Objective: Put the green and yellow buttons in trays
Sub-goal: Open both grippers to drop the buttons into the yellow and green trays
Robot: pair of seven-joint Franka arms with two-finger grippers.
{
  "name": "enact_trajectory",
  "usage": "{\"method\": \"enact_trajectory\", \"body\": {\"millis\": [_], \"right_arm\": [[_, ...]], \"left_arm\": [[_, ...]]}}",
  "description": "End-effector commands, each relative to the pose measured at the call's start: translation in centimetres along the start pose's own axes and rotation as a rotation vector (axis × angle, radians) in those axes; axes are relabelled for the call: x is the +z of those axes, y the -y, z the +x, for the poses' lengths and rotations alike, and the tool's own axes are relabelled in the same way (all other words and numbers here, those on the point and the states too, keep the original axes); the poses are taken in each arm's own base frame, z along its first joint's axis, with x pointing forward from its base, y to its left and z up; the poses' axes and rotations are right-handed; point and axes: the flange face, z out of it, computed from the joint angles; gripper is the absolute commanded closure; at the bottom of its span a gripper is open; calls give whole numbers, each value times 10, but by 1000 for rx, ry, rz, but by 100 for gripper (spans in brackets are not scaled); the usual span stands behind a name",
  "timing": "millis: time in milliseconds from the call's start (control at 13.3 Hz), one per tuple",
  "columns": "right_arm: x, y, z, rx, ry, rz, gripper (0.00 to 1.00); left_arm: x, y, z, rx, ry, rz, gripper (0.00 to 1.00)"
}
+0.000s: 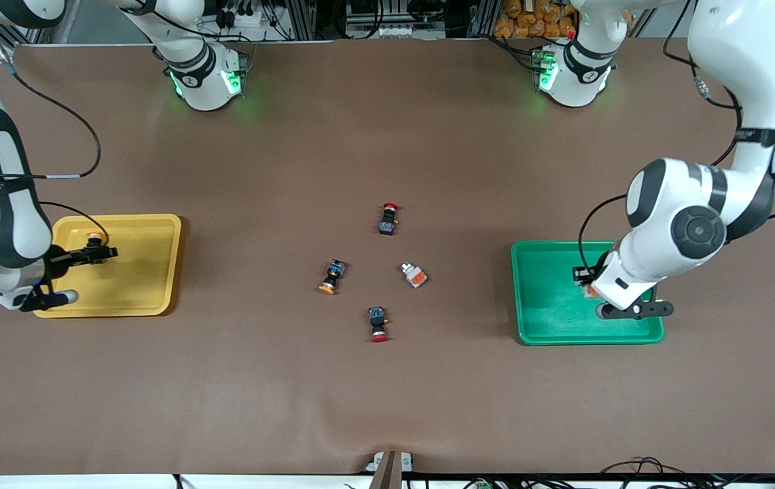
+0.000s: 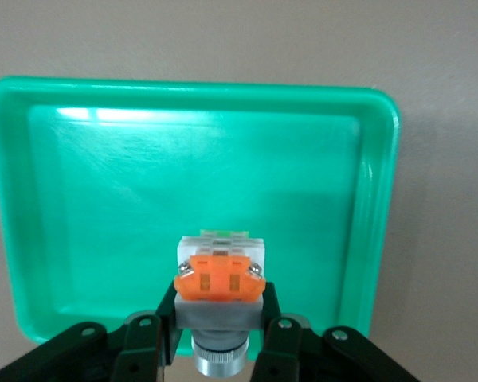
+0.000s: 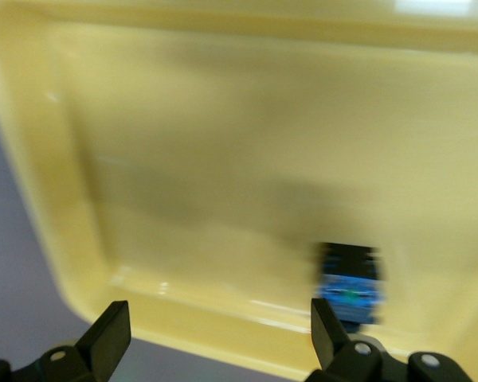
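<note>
My left gripper [image 1: 587, 282] is over the green tray [image 1: 550, 319] and is shut on a white-grey button with an orange patch [image 2: 219, 274]; its fingers [image 2: 268, 306] clamp the grey body above the tray floor [image 2: 103, 199]. My right gripper [image 1: 98, 253] is open and empty [image 3: 219, 326] over the yellow tray [image 1: 149, 272]. A black-bodied button with a yellow cap [image 1: 94, 238] lies in that tray, beside one finger [image 3: 349, 286]. A second yellow-capped button [image 1: 331, 277] and a second white-grey button [image 1: 414, 275] lie on the table's middle.
Two black-bodied switches with red caps lie among the middle group, one [image 1: 388, 219] farther from the front camera and one [image 1: 378, 323] nearer. The brown table top [image 1: 387, 407] has a brown post at its near edge.
</note>
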Motion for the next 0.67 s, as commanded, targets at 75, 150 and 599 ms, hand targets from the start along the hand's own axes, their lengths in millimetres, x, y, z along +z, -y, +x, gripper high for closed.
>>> {"method": "enact_trajectory", "body": {"millis": [75, 150, 599], "right_arm": [[-13, 68, 8, 91, 23, 58, 0], [-13, 87, 11, 114, 26, 53, 0], [0, 255, 36, 299, 22, 13, 0]], "left_arm": [[46, 32, 0, -21, -15, 3, 100], [58, 43, 2, -13, -9, 26, 100], [67, 74, 7, -12, -11, 63, 0]]}}
